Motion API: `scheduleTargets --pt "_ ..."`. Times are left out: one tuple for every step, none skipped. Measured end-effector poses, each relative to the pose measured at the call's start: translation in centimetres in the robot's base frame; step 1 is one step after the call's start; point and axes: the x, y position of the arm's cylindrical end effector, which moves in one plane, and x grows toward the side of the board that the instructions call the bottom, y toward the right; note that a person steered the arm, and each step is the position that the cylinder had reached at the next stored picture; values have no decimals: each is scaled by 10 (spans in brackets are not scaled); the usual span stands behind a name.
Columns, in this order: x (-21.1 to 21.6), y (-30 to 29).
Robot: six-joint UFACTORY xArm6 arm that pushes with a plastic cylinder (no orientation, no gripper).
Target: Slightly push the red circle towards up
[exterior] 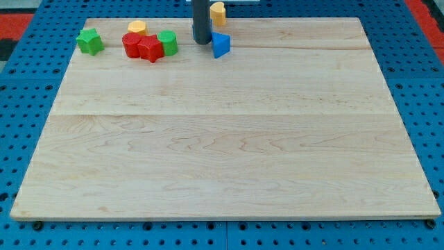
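Camera view: the wooden board [229, 139] lies on a blue perforated surface [28, 104], and all blocks sit near the board's top edge. The rod ends in my tip [202, 43]; it is a plain rod end with no jaws, so it neither spreads, presses together nor pinches anything. The blue block [220, 45] lies just beside the tip at 3 o'clock; contact cannot be confirmed. A yellow block [218, 13] stands at 1 o'clock from the tip, partly behind the rod. The red circle [132, 45] is well apart from the tip at 9 o'clock, toward the view's left. A red star-like block [150, 48] touches the red circle at its 3 o'clock side, and a green block [168, 42] adjoins that. A second yellow block [137, 27] sits at 12 o'clock from the red circle. A green star [89, 41] lies at 9 o'clock from the red circle, clearly separated.
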Motion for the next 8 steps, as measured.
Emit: scheduleTargets --pt "3 4" --pt "47 -10" --pt "83 -22" --pt "143 -38" --pt "173 -121" --pt "174 -229" --pt "128 -266" --pt "109 -269"
